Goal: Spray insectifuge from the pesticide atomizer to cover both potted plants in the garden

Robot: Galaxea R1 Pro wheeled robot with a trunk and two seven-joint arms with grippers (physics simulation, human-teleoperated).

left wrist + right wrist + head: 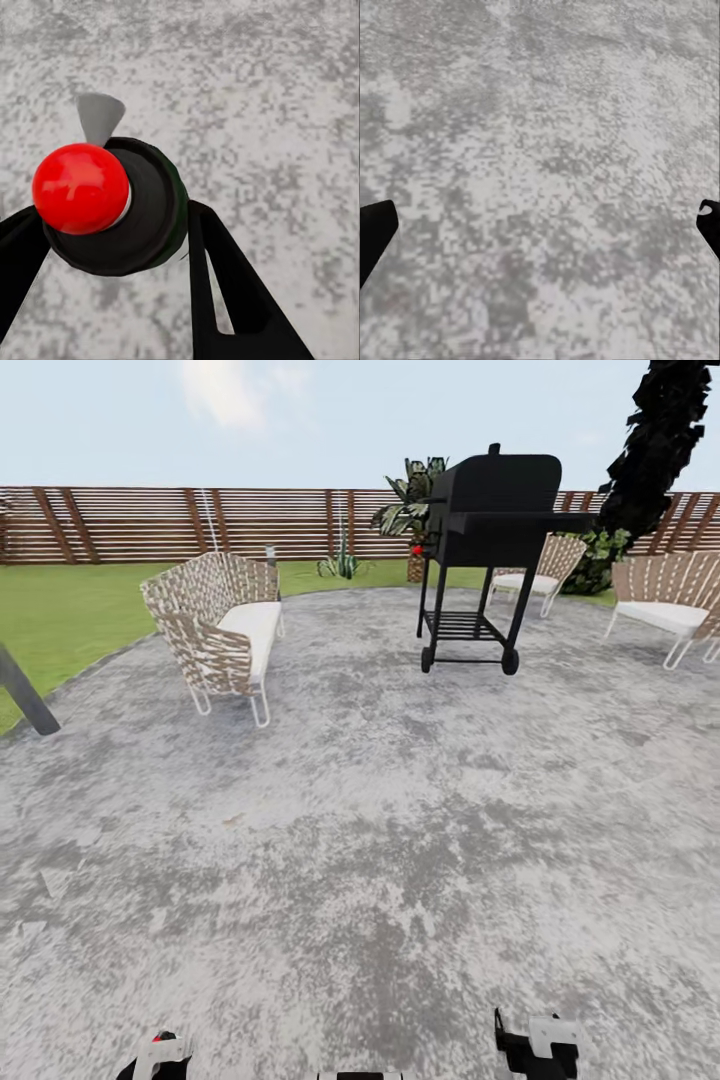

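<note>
The pesticide atomizer (146,214), a dark bottle with a red top and a pale grey nozzle, sits between the black fingers (225,285) of my left gripper (112,232), which is shut on it above the grey paving. Low in the head view, the left gripper (155,1058) shows a bit of red at its tip. My right gripper (540,232) is open over bare paving, with nothing between its fingertips. A small spiky green plant (343,563), possibly one of the potted plants, stands far off at the lawn's edge by the fence.
A grey paved patio (380,840) stretches ahead. A woven chair (222,625) stands to the left, a black wheeled grill (490,550) ahead, and two more chairs (665,605) at the right. Lawn (70,620) and a brown slat fence (150,525) lie beyond.
</note>
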